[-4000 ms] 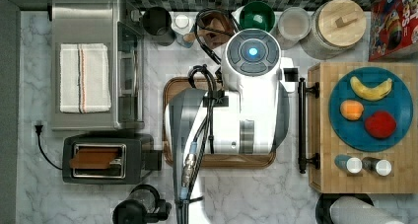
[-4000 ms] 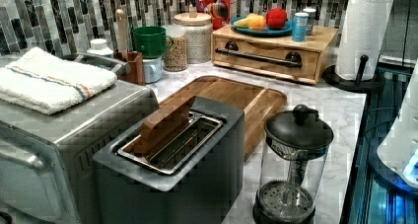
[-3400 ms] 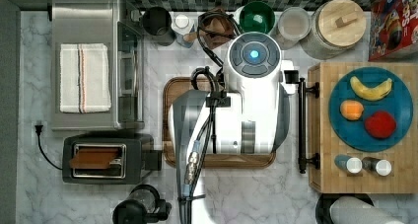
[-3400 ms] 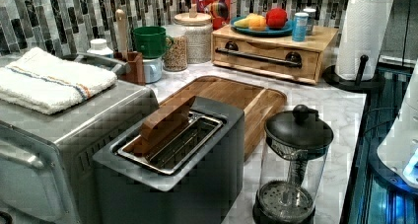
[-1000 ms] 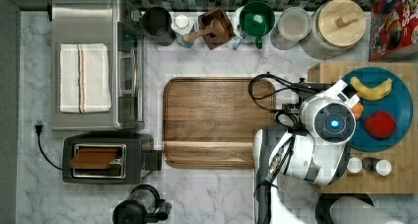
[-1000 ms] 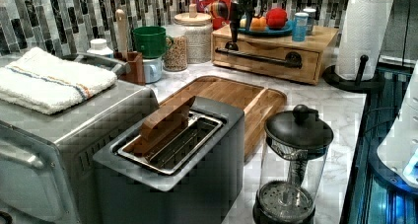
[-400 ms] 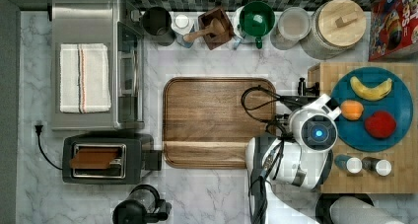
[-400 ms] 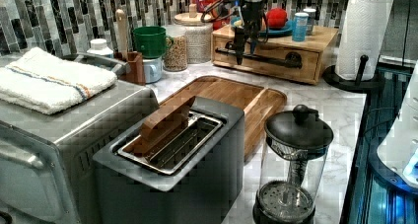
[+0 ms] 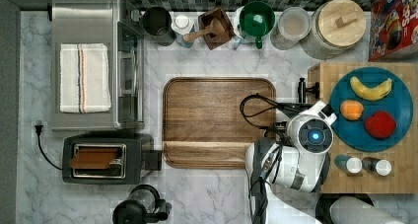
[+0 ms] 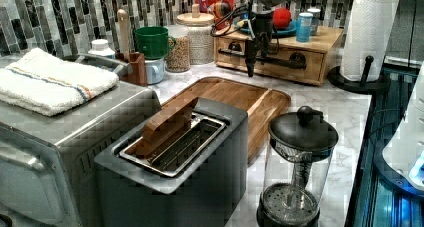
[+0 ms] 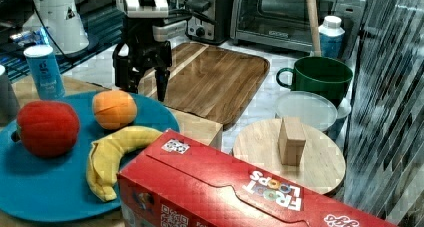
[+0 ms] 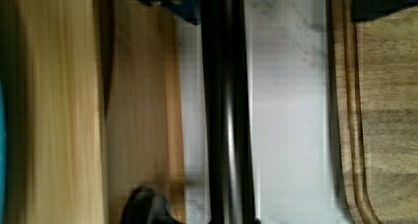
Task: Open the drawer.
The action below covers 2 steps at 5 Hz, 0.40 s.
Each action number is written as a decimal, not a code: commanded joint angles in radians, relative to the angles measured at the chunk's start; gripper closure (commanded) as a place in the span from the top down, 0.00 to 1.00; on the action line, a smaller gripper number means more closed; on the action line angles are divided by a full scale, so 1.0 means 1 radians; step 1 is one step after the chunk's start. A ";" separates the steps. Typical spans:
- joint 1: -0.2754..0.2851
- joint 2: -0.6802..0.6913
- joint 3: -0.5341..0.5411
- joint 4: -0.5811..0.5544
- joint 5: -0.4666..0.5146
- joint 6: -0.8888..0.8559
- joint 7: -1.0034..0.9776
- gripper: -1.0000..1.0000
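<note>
The drawer [image 10: 280, 67] is a light-wood front in the bamboo cabinet [image 9: 325, 184], and it sits flush with the cabinet. Its long black bar handle [image 10: 280, 61] runs across the front. My gripper [image 10: 249, 67] hangs pointing down in front of the drawer, near the middle of the bar. In the wrist view the handle [image 12: 224, 105] passes between my two fingers [image 12: 162, 2], which stand apart, one on each side. The right view shows the gripper [image 11: 142, 84] open above the counter beside the cabinet. My wrist [image 9: 313, 135] hides the handle's middle in the top view.
A darker brown tray [image 9: 219, 121] lies on the marble just beside the drawer front. A blue plate [image 9: 394, 81] of fruit and small jars sit on the cabinet. Jars and a green mug [image 9: 257, 18] line the back wall. A paper towel roll [image 10: 370, 32] stands by the cabinet.
The arm has swung from over the brown tray to the cabinet's front. The gripper has come down so that the bar handle now lies between its fingers.
</note>
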 commanded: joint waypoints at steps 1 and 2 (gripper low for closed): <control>0.047 0.032 0.075 0.090 0.055 -0.042 -0.008 1.00; 0.084 0.031 0.098 0.073 0.052 -0.028 0.044 1.00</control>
